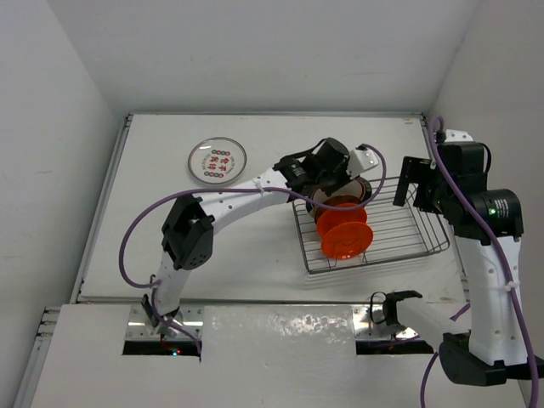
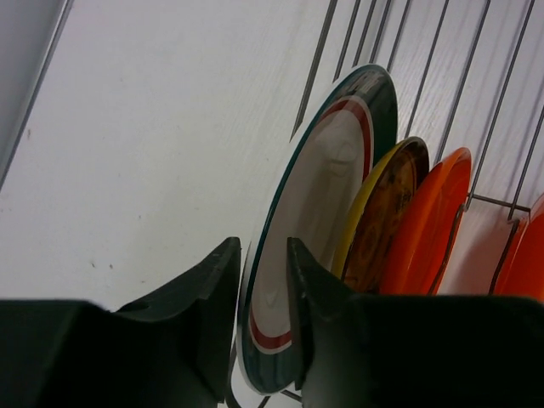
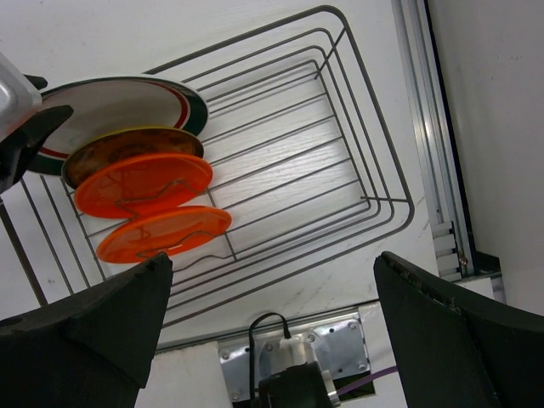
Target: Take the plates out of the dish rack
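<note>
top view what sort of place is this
Probably a robot test bench, not a kitchen: white table boxed by plain white walls, left arm and right arm bolted on, one dish rack.

The white table (image 1: 255,153) is brightly and evenly lit from above. Faint shadows are cast on it beneath the left arm (image 1: 229,197). Glare is seen on the shiny panel (image 1: 280,327) at its near edge. Fingers (image 3: 85,323) close to the wrist lenses are rendered dark and soft.

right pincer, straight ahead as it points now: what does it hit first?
Probably the dish rack, on its bare wire floor clear of the plates; nothing shows between it and the open right pincer. Depth unclear.
</note>
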Robot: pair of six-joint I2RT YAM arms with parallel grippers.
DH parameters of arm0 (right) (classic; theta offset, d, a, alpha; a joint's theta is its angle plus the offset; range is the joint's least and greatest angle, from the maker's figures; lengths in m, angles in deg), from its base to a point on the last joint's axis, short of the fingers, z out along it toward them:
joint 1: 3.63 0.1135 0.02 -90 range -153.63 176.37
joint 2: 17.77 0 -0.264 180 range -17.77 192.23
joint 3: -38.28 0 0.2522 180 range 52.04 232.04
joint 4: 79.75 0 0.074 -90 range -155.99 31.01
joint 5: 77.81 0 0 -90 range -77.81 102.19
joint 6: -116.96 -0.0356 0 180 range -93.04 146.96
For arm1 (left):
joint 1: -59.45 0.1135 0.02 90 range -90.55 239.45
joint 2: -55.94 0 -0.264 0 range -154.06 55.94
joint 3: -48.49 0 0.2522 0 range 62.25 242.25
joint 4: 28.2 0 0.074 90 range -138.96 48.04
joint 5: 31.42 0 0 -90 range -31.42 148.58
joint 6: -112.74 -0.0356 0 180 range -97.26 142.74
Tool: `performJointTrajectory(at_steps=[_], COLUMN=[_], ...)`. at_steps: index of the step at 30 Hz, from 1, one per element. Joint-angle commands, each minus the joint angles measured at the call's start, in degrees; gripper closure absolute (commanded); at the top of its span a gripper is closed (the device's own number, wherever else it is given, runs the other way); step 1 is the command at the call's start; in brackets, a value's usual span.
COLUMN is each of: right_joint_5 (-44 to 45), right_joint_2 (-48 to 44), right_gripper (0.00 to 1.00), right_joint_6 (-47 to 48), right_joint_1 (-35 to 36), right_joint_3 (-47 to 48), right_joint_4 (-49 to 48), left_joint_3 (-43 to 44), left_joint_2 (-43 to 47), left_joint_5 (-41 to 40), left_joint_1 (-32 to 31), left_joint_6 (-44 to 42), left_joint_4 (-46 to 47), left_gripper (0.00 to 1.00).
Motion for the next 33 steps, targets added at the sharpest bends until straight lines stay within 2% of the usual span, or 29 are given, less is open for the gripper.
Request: performJointTrajectory(at_steps=[1,6,13,20,25,28,29,30,31,32,33], right_joint_5=[-0.2,-0.1,-0.4,-1.0,-2.0,-2.5,-2.6,-2.6,-3.3,-3.7,-4.1], right_joint_2=[0.5,1.1,2.1,4.0,5.0,5.1,5.1,4.9,4.7,4.5,4.2], right_gripper=[0.01,0.01,0.01,0.01,0.01,0.01,0.01,0.01,0.01,0.01,0.01], right_joint_6=[0.9,0.9,0.4,-0.3,-1.1,-2.0,-2.2,-2.5,-3.0,-3.4,-4.0], right_joint_1=[0.5,1.1,1.1,1.2,1.2,1.2,1.1,1.2,1.2,1.2,1.1], right_joint_3=[1.0,1.8,2.6,4.7,6.2,6.5,6.4,6.1,5.3,4.8,3.7], right_joint_4=[-1.6,-1.6,-1.8,-1.6,-1.9,-2.7,-3.1,-3.4,-3.8,-4.4,-4.9], left_joint_3=[0.5,-0.3,-2.0,-0.5,-4.8,-6.3,-5.9,-5.2,-3.2,-2.8,-3.0], left_joint_2=[0.2,3.8,9.3,13.9,18.8,21.2,21.9,22.1,22.1,22.2,22.4], left_joint_5=[-2.0,-11.5,-19.9,-30.5,-42.0,-43.6,-43.5,-40.8,-37.8,-34.5,-27.1], left_joint_1=[-0.4,-2.2,-4.4,-4.5,-2.3,3.1,7.1,9.6,12.2,18.2,21.6], left_joint_6=[0.1,-3.6,-11.2,-15.0,-18.0,-11.7,-8.6,-0.6,3.9,12.8,17.5], left_joint_4=[2.3,3.7,9.2,13.9,23.7,24.2,21.9,19.6,16.3,11.5,10.0], left_gripper=[0.81,1.0,1.0,1.0,1.0,1.0,0.98,0.97,0.97,0.97,0.97])
